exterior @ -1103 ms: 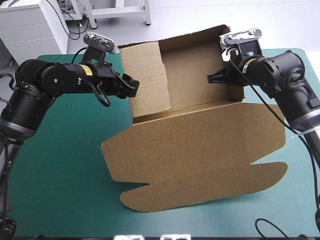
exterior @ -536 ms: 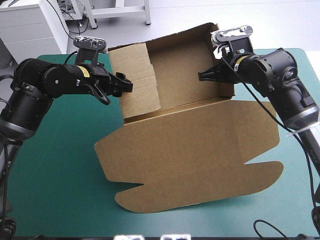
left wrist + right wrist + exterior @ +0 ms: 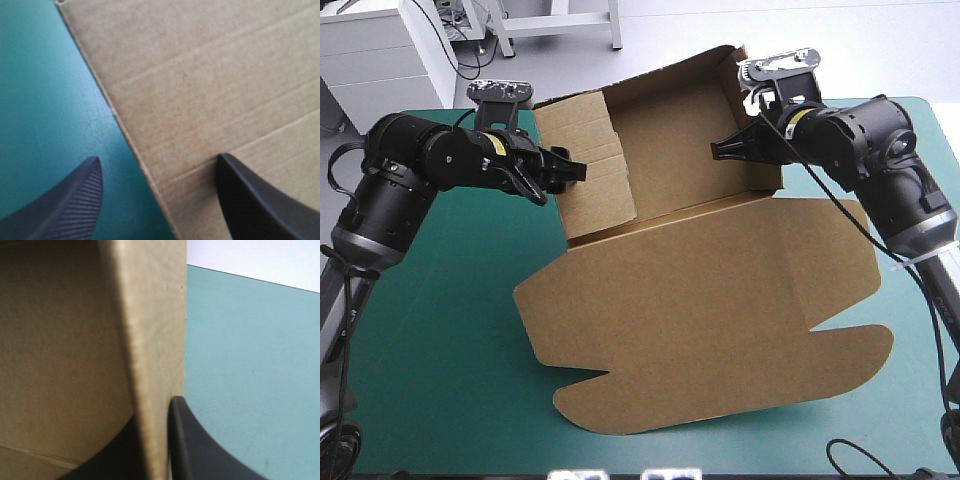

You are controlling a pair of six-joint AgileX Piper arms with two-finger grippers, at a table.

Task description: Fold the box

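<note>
1. The box (image 3: 670,250) stands half raised toward the far side of the tabletop (image 3: 430,330). Its walls are up at the back, and its lid (image 3: 720,340) lies flat, spreading toward the near edge. Its long axis runs left to right.
2. Our right gripper (image 3: 720,150) is clamped on the right wall (image 3: 760,178). In the right wrist view the board (image 3: 150,315) sits pinched between the gripper's (image 3: 155,410) two black fingers.
3. Our left gripper (image 3: 570,172) is at the outer side of the left wall (image 3: 595,160), fingers apart. In the left wrist view the wall's edge (image 3: 210,75) runs between the gripper's (image 3: 159,158) fingers, one over board and one over the teal-green cover. We cannot tell whether either finger touches the board.
4. We judge that the next move depends on the left wall lying straight ahead of the open left gripper, so that arm is the one free to act.
5. There is bare cover to the left of the box. On the right, the lid reaches near the table's edge, leaving less room there.
</note>
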